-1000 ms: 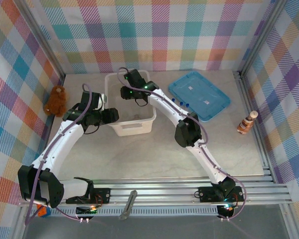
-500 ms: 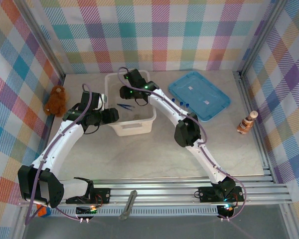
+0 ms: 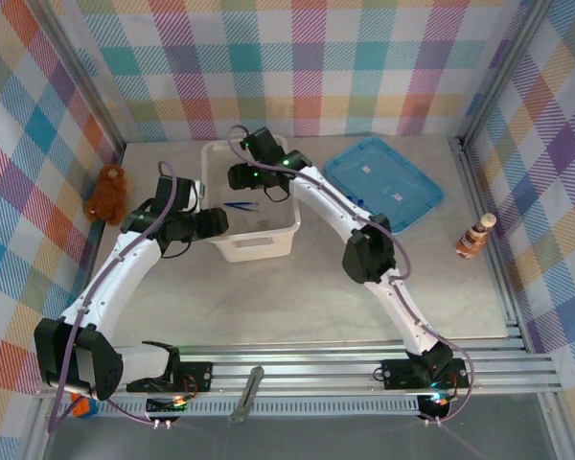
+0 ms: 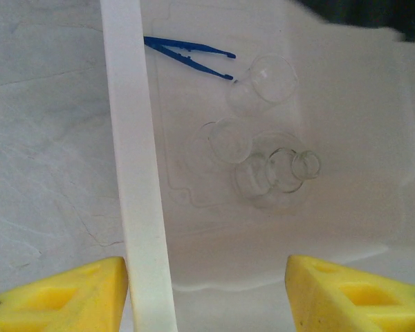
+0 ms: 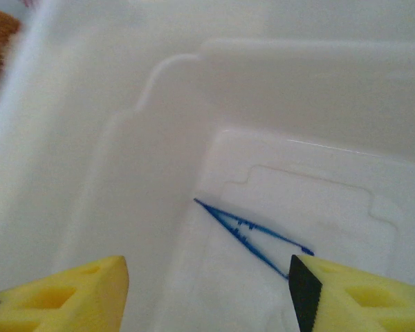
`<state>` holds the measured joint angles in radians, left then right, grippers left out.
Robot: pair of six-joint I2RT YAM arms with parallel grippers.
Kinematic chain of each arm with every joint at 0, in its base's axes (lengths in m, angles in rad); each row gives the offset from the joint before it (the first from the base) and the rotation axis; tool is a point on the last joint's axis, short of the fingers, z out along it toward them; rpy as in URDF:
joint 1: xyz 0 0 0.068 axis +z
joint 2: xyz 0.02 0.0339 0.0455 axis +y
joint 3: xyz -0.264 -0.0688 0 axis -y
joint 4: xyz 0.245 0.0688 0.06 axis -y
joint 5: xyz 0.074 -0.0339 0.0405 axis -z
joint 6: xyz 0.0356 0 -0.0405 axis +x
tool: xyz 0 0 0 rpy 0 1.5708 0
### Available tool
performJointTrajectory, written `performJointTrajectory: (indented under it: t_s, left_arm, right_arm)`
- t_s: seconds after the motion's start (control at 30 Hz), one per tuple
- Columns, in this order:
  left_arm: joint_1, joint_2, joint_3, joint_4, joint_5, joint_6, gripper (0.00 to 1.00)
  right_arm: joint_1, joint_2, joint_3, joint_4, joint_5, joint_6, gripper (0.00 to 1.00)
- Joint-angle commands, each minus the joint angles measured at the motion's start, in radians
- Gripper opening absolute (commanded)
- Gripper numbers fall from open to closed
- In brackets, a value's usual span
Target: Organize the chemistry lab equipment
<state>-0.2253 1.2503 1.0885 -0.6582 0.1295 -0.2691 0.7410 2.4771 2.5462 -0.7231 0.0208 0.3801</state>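
Slim dark-blue tweezers (image 5: 252, 235) lie loose on the floor of the white bin (image 3: 280, 228), near its left wall; they also show as tweezers (image 3: 240, 204) from above and tweezers (image 4: 190, 55) in the left wrist view. My right gripper (image 5: 207, 297) hangs open just above them, holding nothing. Clear glass beakers (image 4: 263, 83) and a round flask (image 4: 280, 173) rest on the bin floor. My left gripper (image 4: 207, 297) is open and straddles the bin's left wall (image 4: 135, 173), one yellow finger (image 4: 62, 294) outside against it.
A blue lid (image 3: 388, 182) lies right of the bin, with small blue tube caps (image 3: 357, 200) at its near-left edge beside the right arm. A brown teddy bear (image 3: 107, 192) sits at the left wall. A brown-and-white bottle figure (image 3: 474, 237) stands at the right.
My right gripper has opened and the tweezers have dropped onto the bin floor. The right wrist has shifted slightly. The left arm has stayed still.
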Motion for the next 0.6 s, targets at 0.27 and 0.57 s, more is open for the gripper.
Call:
performJointTrajectory:
  t_s: [0.27,0.57]
  left_arm:
    - [0.005,0.035,-0.008,-0.032,-0.047,-0.019,0.61]
    - [-0.047,0.013,-0.028,-0.049,-0.058,-0.105,0.61]
  right_arm:
    - [0.012,-0.589,-0.537,0.107,0.092,0.059,0.68]
    - [0.048,-0.84,-0.896,0.157,-0.021,0.119,0.7]
